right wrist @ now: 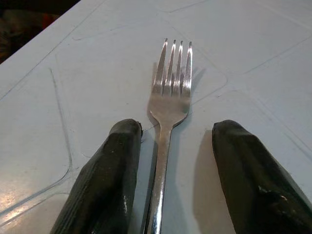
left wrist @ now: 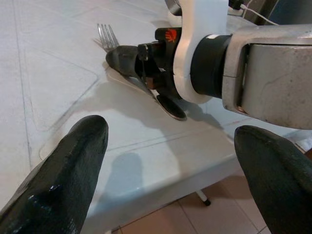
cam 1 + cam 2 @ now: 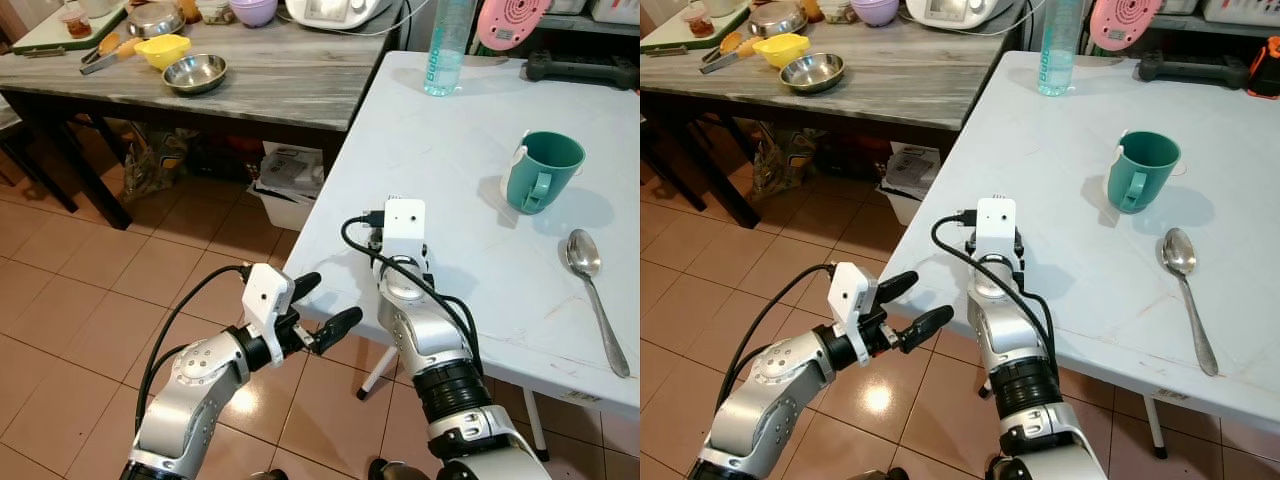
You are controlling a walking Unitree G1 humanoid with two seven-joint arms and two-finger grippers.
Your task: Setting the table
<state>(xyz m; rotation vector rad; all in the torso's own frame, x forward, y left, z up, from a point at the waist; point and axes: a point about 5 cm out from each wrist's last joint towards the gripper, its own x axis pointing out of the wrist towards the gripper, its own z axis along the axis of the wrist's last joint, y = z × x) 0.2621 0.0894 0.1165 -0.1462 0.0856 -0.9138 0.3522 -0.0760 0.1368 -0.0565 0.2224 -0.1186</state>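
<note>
Nearest the head camera, at 7 o'clock, the left gripper (image 3: 318,305) hangs over the tiled floor (image 3: 70,290) just off the white table (image 3: 470,180), its 2 fingers spread and holding nothing. At 6 o'clock the right gripper (image 1: 168,175) rests low on the table's near edge, fingers parted on either side of the fork (image 1: 168,105), whose handle lies between them untouched. Farther out at 2 o'clock stands a green mug (image 3: 541,170), with a spoon (image 3: 594,292) at 3 o'clock.
</note>
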